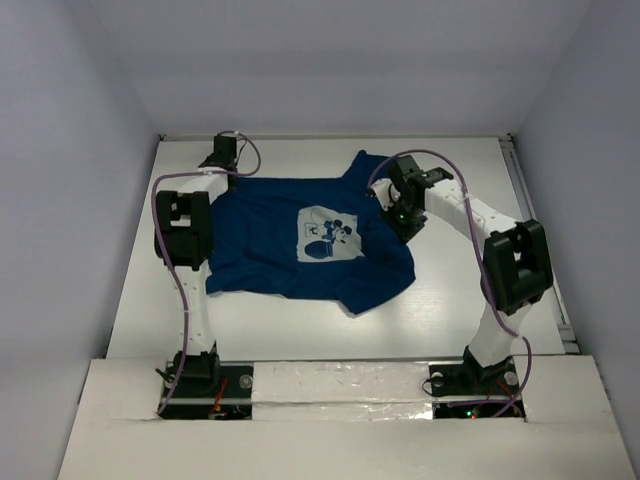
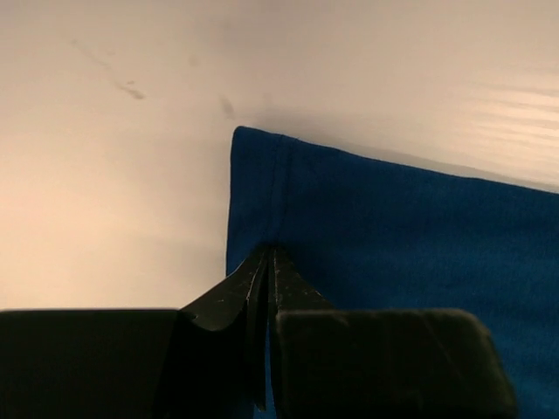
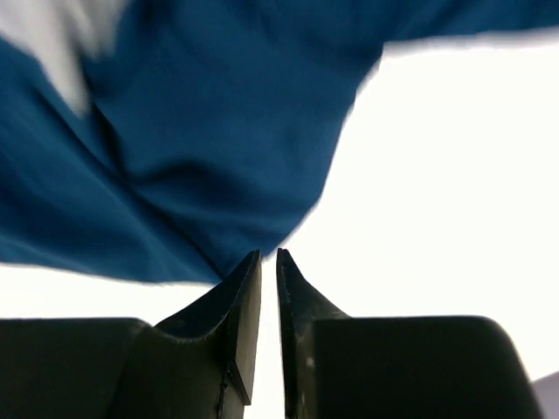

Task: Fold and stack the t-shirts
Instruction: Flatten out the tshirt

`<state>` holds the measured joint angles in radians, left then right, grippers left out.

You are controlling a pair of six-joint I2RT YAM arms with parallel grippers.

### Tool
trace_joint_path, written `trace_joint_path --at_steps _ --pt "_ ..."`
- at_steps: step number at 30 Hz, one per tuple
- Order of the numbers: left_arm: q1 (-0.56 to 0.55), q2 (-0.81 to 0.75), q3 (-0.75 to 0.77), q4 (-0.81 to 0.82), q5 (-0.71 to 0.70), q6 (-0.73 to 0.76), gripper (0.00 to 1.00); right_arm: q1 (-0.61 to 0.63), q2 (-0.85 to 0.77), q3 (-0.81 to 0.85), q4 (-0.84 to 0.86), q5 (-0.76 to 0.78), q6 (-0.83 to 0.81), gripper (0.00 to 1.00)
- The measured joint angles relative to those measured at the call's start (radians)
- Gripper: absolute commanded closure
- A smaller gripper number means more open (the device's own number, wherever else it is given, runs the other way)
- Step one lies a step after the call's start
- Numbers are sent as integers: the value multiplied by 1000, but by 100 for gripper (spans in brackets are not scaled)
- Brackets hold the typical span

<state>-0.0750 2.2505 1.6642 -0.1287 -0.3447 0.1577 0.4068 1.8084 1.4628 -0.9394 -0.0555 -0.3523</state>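
A dark navy t-shirt (image 1: 270, 235) lies spread on the white table, its whitish cartoon print (image 1: 330, 238) facing up and one sleeve pointing to the far side. My left gripper (image 1: 227, 170) sits at the shirt's far left corner. In the left wrist view it (image 2: 271, 255) is shut on the cloth (image 2: 393, 236), with a sliver of blue showing between the fingers. My right gripper (image 1: 405, 222) hovers at the shirt's right edge. Seen from the right wrist, it (image 3: 269, 255) stands slightly open with only white table showing in the narrow gap, the blurred cloth (image 3: 201, 131) just beyond its tips.
Grey walls close in the white table (image 1: 480, 300) on three sides. A metal rail (image 1: 540, 250) runs along the right edge. Both arm bases (image 1: 200, 375) stand on a taped strip at the near edge.
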Motion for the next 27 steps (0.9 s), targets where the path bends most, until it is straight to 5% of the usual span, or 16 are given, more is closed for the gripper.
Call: trace_joint_path --at_steps 10,15,27 --pt "24 24 53 -56 19 -3 100 41 60 -110 -20 26 -41 80" --pt "24 18 44 -48 38 -3 100 53 115 -97 -20 27 -37 51" --pt "24 -27 -15 -43 83 -2 100 53 145 -35 -10 111 -10 45"
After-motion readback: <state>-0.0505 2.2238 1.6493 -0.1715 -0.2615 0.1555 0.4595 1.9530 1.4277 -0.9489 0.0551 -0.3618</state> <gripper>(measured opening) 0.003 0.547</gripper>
